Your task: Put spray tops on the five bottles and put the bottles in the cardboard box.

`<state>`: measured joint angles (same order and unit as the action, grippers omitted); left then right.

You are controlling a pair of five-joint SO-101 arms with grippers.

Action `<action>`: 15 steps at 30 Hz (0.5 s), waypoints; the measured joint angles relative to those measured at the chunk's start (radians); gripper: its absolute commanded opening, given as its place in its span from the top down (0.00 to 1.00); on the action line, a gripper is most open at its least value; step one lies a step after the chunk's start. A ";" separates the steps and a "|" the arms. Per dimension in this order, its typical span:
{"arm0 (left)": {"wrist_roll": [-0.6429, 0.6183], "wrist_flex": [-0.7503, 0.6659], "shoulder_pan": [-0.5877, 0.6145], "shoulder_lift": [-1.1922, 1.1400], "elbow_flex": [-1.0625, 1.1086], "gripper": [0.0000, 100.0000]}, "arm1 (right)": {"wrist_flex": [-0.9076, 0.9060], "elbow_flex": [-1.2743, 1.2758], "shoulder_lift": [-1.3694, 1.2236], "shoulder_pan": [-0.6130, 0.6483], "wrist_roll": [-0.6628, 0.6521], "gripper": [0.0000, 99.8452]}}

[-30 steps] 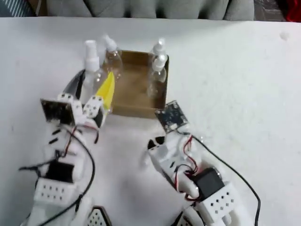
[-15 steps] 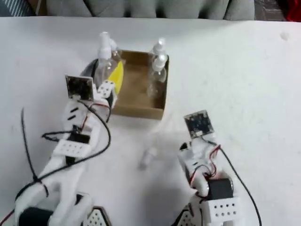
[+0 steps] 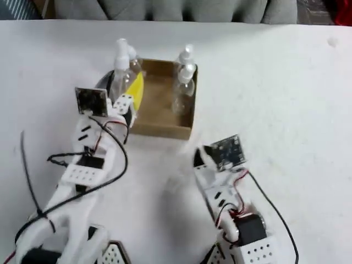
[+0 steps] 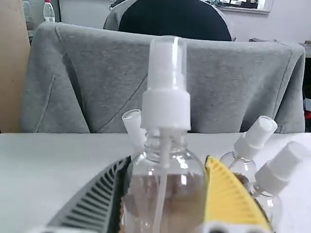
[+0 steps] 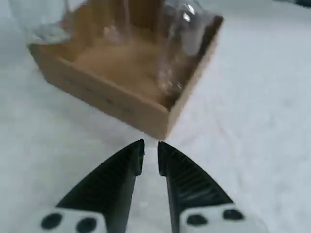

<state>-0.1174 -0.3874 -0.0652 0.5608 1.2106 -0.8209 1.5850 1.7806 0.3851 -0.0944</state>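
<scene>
My left gripper (image 3: 124, 83), with one grey and one yellow jaw, is shut on a clear bottle (image 3: 121, 65) that carries a white spray top, at the left rear corner of the cardboard box (image 3: 160, 127). In the left wrist view that bottle (image 4: 163, 145) stands upright inside the left gripper (image 4: 167, 167). Another topped bottle (image 3: 132, 55) stands just behind it, and two more (image 3: 186, 74) stand along the box's right wall. My right gripper (image 5: 150, 149) is slightly open and holds nothing, low over the table just short of the box's near right corner (image 5: 163, 127).
The white table (image 3: 286, 110) spreads out on all sides of the box. A grey padded chair back (image 4: 160, 77) stands beyond the table's far edge. Both arm bases and their cables occupy the near edge.
The left arm carried its bottle further back along the box's left side, then held still. The right arm pulled back, then swung left toward the box's near right corner.
</scene>
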 measured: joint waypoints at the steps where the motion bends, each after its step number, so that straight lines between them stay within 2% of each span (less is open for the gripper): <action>1: -0.028 0.060 0.000 0.040 0.000 0.98 | 0.028 0.000 0.000 0.040 0.002 0.98; 5: -0.138 0.321 0.000 0.196 -0.040 0.98 | 0.140 0.000 0.000 0.187 0.003 0.98; 9: -0.198 0.569 0.000 0.330 -0.094 0.98 | 0.241 0.000 0.000 0.341 0.017 0.98; 11: -0.210 0.654 0.000 0.387 -0.107 0.98 | 0.275 0.000 0.000 0.404 0.041 0.98; 15: -0.210 0.732 0.000 0.485 -0.107 0.98 | 0.328 0.000 0.000 0.468 0.058 0.98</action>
<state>-0.3276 0.3445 -0.0652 1.0457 1.1032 -0.4925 1.5850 1.7806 0.8531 -0.0361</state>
